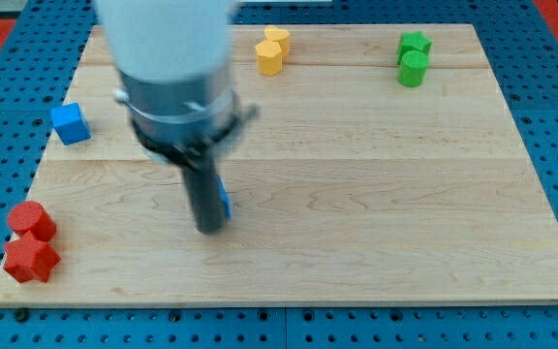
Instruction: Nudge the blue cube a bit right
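Observation:
The blue cube (pixel 70 124) sits near the board's left edge, toward the view's top. My tip (pixel 208 229) is at the end of the dark rod, well to the right of and below the cube, not touching it. A second blue block (pixel 224 199) shows only as a thin sliver at the rod's right side; the rod hides most of it, so its shape is unclear. The arm's grey and white body fills the view's top left.
Two red blocks (pixel 31 242) lie at the bottom left corner. Two yellow blocks (pixel 272 50) sit at the top centre. Two green blocks (pixel 414 58) sit at the top right. The wooden board (pixel 376 194) lies on a blue perforated table.

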Controlling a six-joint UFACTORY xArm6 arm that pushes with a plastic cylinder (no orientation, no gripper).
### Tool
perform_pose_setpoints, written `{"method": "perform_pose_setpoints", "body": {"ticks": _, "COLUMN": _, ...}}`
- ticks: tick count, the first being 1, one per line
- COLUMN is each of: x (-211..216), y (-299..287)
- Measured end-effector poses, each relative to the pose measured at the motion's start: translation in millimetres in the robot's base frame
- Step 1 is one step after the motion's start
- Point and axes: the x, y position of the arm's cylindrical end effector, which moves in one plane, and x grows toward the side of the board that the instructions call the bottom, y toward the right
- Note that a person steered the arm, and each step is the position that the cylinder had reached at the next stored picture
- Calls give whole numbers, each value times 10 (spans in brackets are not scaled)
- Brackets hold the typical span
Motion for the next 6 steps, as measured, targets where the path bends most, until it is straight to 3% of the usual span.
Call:
{"method": "perform_pose_setpoints", "body": {"ticks": 1, "x": -554, "y": -345}}
{"method": "perform_pose_setpoints", "body": {"ticks": 2, "x": -367, "y": -1157}}
{"method": "perform_pose_setpoints", "body": {"ticks": 3, "x": -915, "y": -2001}}
{"method": "perform_pose_setpoints", "body": {"ticks": 4, "x": -1343, "y": -1958}}
{"method": "perform_pose_setpoints", "body": {"ticks": 5, "x": -1455, "y": -1660}}
{"method": "perform_pose_setpoints", "body": {"ticks": 6, "x": -965, "y": -1053}}
